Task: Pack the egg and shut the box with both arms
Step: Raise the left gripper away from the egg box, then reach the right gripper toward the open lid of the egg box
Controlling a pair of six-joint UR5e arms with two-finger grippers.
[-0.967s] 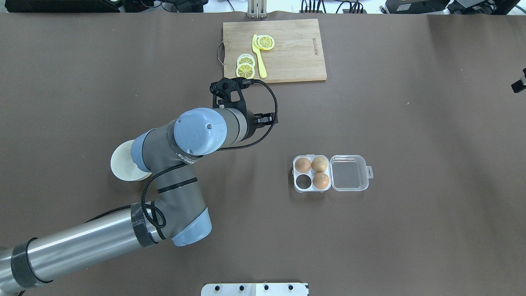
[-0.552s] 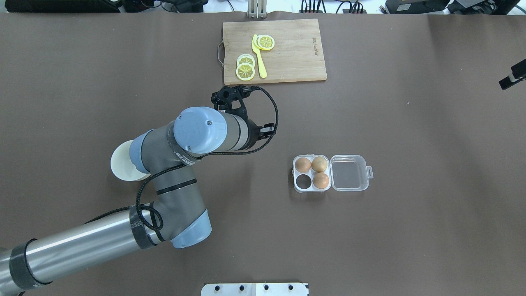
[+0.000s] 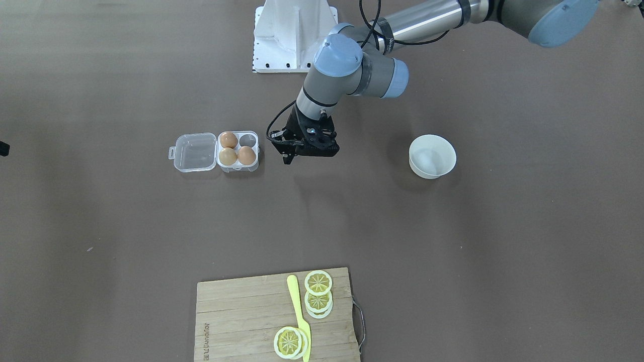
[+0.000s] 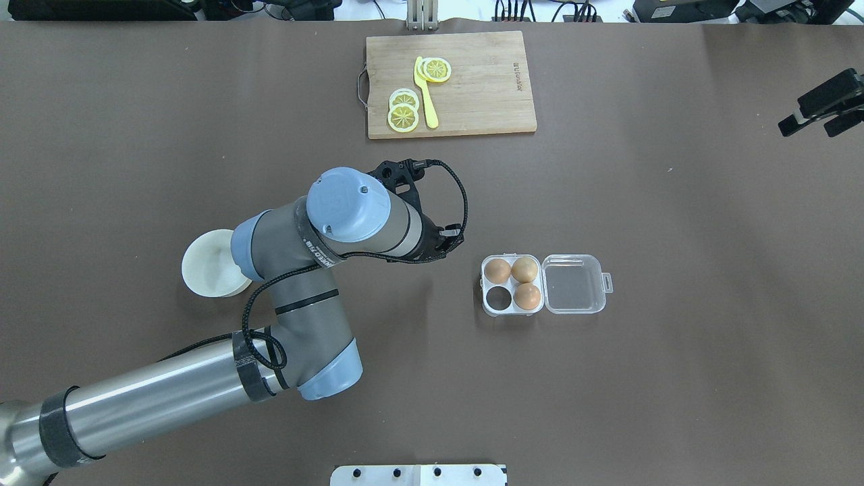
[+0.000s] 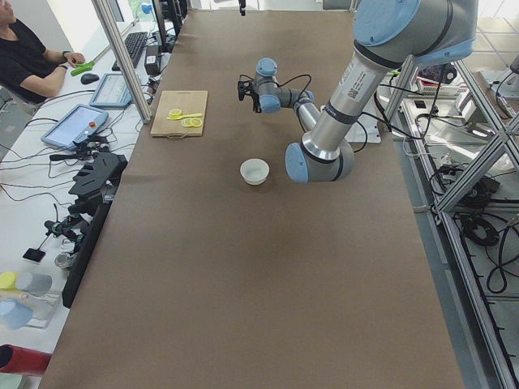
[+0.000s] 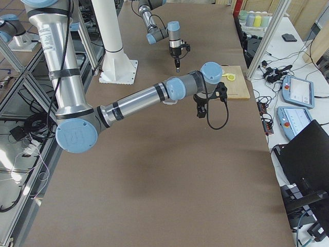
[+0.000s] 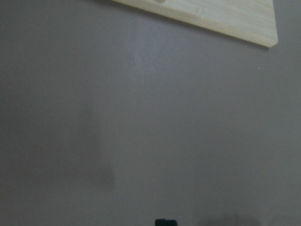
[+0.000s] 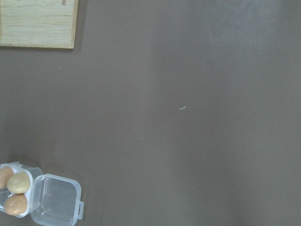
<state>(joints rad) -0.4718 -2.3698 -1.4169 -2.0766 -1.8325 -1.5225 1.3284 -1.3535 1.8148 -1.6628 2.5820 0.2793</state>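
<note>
Three brittle eggs [image 4: 524, 269] sit in the light, flimsy box [image 4: 574, 289], best pinched at its latch tab [image 4: 607, 282]; the left hand [image 3: 302, 151] is shut.

box [image 3: 193, 152]: lid lying open and flat.
eggs [image 3: 229, 139]: three sitting in its cups.
my left gripper [image 3: 305, 150]: pointing down, just beside the box's cup side; fingers shut.
bowl [image 3: 432, 170]: well apart, on my gripper's other side.

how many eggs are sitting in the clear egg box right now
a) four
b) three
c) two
b: the open egg box holds three eggs, and its fourth cup is empty.
</note>
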